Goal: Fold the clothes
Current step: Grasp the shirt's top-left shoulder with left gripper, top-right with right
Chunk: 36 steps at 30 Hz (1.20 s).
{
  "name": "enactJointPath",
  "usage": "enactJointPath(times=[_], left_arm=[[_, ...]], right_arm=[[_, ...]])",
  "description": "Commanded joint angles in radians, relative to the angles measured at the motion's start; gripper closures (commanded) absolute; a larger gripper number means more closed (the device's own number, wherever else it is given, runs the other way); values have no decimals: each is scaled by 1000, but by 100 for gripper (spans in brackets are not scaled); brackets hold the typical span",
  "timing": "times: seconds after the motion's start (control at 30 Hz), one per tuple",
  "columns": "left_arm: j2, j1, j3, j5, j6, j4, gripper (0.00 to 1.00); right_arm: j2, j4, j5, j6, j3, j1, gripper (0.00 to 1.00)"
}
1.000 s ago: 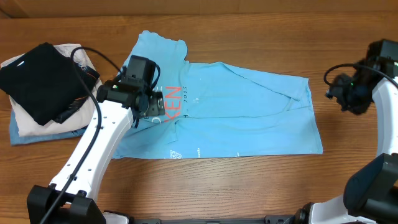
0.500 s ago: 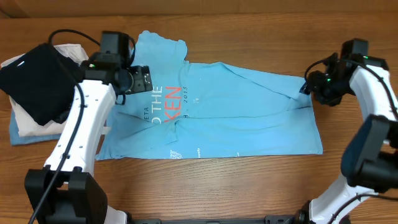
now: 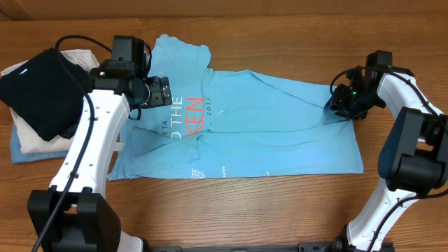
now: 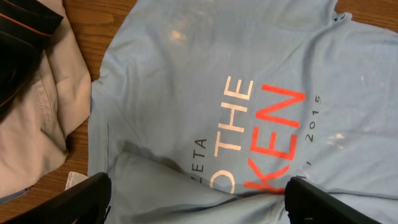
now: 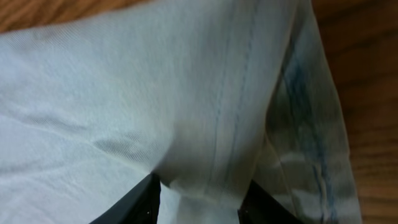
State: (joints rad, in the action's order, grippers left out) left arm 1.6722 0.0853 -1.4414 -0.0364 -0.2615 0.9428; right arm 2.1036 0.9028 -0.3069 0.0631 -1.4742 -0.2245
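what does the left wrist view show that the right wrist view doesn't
Only the left wrist view: the printed lettering, a cream garment, a black garment, and the left gripper wide open above the cloth. Only the right wrist view: a stitched seam seen close up, and the right gripper with its fingers either side of a raised fold. Both: the blue T-shirt lying on the wooden table.

Overhead looks straight down; wrists close over shirt [image 3: 266,126].
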Motion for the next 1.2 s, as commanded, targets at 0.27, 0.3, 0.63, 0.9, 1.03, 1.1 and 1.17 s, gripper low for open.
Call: enactJointPath(times=[0.27, 0.3, 0.63, 0.9, 1.03, 1.1, 1.17], left_arm=[[8, 3, -20, 11, 15, 3, 9], [8, 3, -20, 11, 15, 3, 9], [10, 3, -20, 7, 40, -36, 9], [124, -9, -100, 15, 134, -82, 9], [251, -58, -229, 134, 151, -80, 8], [310, -88, -295, 196, 150, -79, 9], [375, -117, -368, 239, 150, -79, 9]], right_arm=[[-3, -23, -9, 19, -11, 3, 88], [-3, -22, -9, 19, -11, 3, 90], [-3, 2, 3, 23, -11, -15, 96], [-3, 0, 18, 22, -11, -19, 96], [-3, 2, 18, 18, -11, -19, 96], [-3, 3, 18, 18, -11, -19, 96], [-3, 2, 18, 18, -11, -19, 96]])
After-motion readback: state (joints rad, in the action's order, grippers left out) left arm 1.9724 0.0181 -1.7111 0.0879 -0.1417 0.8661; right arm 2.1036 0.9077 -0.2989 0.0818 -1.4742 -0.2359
